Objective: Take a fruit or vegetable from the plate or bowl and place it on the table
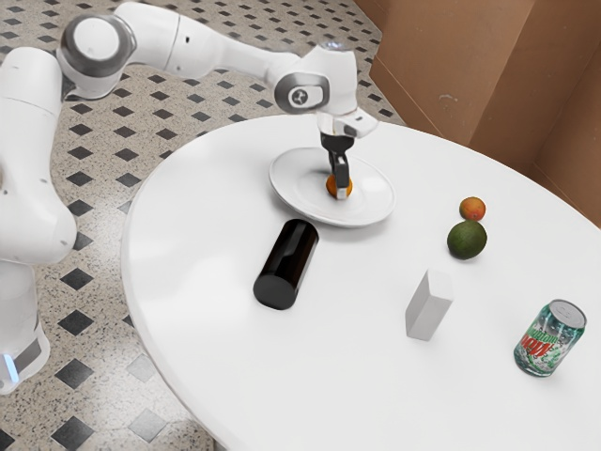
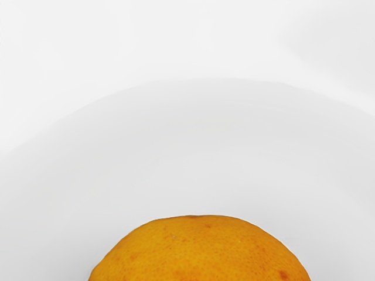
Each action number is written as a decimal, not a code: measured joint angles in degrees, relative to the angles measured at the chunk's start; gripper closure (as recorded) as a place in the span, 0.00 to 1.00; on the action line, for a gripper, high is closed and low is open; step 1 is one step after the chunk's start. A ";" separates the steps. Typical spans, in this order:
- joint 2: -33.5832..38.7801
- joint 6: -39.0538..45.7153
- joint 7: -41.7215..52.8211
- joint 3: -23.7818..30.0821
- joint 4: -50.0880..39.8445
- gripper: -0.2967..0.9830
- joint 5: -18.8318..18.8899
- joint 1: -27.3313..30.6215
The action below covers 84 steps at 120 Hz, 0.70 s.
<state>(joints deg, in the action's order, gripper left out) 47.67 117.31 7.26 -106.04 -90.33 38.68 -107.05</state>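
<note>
- The arm (image 1: 197,47) comes in from the exterior view's left and bends down at its end. I think that is so it can reach the fruit from on top and not bump the rim.
- The black tube (image 1: 289,261) looks like it lies on its side, near the plate. It might roll if something knocks it, so I would go wide of it.
- The plate (image 1: 366,202) is flat on the table (image 1: 207,329). Its rim goes up all around, so I guess the orange (image 1: 331,186) must be lifted before it goes sideways.
- The orange is on the plate, right under the pincer (image 1: 342,193). The low end of the pincer is down beside it, in front of part of it. The orange is round, so it may slip if the grip is not in the middle.
- The pincer points down. I can't tell how far open it is, or if it has hold of the orange. The next job, I think, is a good grip, then up.
- The white box (image 1: 429,305) stands up and is thin, so it could tip.
- The green fruit (image 1: 467,240) and the red fruit (image 1: 472,209) sit close together on the table.
- The can (image 1: 551,338) stands well apart from the plate.
</note>
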 joint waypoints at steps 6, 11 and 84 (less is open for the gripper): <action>0.00 0.25 -0.01 -0.55 0.02 0.26 0.03 -0.30; -0.01 0.44 -0.03 -0.90 0.04 0.24 0.09 -0.56; -2.26 -2.16 -0.72 1.05 13.83 0.48 3.74 -6.75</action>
<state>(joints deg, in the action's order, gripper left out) 45.41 115.15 6.54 -104.98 -76.51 42.42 -113.79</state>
